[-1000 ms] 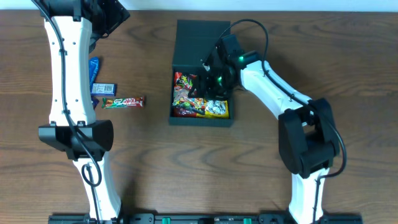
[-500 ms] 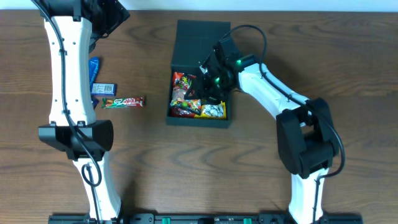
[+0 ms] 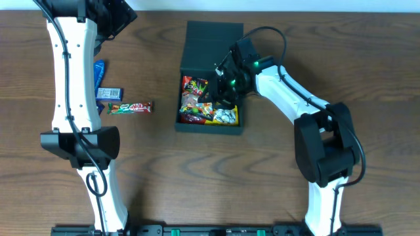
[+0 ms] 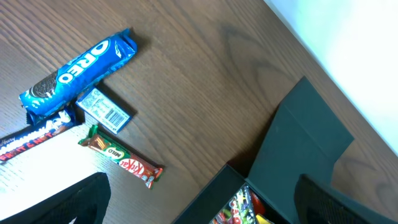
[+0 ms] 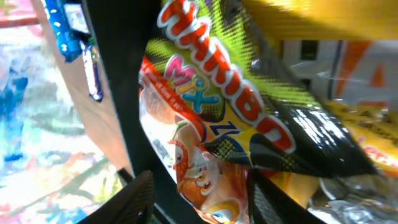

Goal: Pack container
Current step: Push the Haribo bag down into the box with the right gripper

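Four snacks (image 3: 130,107) lie at frame left on the desk (image 3: 197,170) while the right gripper (image 3: 226,88), grip unclear, hangs among packets in the upper-centre container (image 3: 213,42), so packing looks under way and the released left gripper (image 4: 199,202) should probably fetch one next.

Overhead, the right gripper (image 3: 226,82) sits among the snack packets (image 3: 197,105) in the container (image 3: 213,36), fingertips hidden beneath its own wrist, and the left arm (image 3: 65,72) covers most of a blue Oreo packet (image 3: 99,71). The left wrist camera shows the left gripper (image 4: 211,211) only as two dark blurred fingers (image 4: 81,202) at the bottom edge, which also cuts off the container, while a dark bar wrapper (image 4: 34,138) runs off the left edge (its lettering unreadable). The right wrist camera sits so close to a Haribo bag (image 5: 230,124) that the bag overflows the frame, blurred; whether the jaws pinch it cannot be told.
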Robot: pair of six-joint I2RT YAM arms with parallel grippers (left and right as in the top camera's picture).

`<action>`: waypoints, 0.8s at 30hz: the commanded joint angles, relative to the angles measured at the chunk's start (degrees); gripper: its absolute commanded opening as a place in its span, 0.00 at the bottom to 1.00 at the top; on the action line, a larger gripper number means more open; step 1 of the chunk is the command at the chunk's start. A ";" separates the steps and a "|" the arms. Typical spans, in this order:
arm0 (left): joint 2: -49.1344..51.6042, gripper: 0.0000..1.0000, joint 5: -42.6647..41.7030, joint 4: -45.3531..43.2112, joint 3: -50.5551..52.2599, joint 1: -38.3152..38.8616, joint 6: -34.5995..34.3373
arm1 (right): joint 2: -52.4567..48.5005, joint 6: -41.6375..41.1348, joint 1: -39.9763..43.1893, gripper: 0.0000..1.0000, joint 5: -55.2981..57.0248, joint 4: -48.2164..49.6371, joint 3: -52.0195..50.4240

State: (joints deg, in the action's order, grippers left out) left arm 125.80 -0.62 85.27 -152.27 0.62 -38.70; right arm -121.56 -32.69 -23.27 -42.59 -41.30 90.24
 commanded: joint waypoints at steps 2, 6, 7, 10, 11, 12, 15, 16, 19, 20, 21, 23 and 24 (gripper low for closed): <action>0.48 0.95 1.20 0.11 0.28 -0.28 1.05 | -0.72 -0.09 -0.28 0.51 1.25 0.39 -0.13; 0.48 0.95 1.20 0.11 0.28 -0.28 1.05 | -0.72 -1.75 -0.39 0.28 3.50 1.25 -0.13; 0.48 0.95 1.20 0.11 0.28 -0.28 1.05 | -0.72 -1.84 -0.44 0.24 3.89 1.31 -0.13; 0.48 0.95 1.20 0.13 0.28 -0.28 1.05 | -0.72 -1.75 -0.46 0.14 5.44 1.60 -0.13; 0.48 0.95 1.20 0.13 0.28 -0.28 1.05 | -0.72 -1.60 -0.44 0.11 6.51 1.60 -0.13; 0.48 0.95 1.20 0.13 0.28 -0.28 1.05 | -0.74 -1.07 -0.46 0.08 7.43 1.68 -0.13; 0.48 0.95 1.20 0.13 0.28 -0.28 1.05 | -0.72 1.49 -0.50 0.02 9.60 1.73 -0.13; 0.48 0.95 1.20 0.11 0.28 -0.28 1.05 | -0.72 2.86 -0.52 0.01 9.77 1.77 -0.13; 0.48 0.95 1.20 0.11 0.28 -0.28 1.05 | -0.72 6.45 -0.79 0.01 9.84 1.95 -0.09; 0.48 0.95 1.20 0.11 0.28 -0.28 1.05 | -0.72 7.28 -0.94 0.02 9.81 2.03 0.02; 0.48 0.95 1.20 0.11 0.28 -0.28 1.05 | -0.72 7.63 -1.07 0.02 9.79 2.14 0.09; 0.48 0.95 1.22 0.11 0.28 -0.28 1.05 | -0.70 9.29 -1.55 0.01 9.79 2.58 0.66; 0.48 0.95 1.22 0.11 0.28 -0.28 1.05 | -0.70 9.75 -1.66 0.01 9.79 2.62 0.92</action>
State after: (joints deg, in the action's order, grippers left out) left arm 125.80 -0.60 85.27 -152.27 0.62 -38.70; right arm -121.56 -26.98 -24.08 -35.94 -39.13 90.26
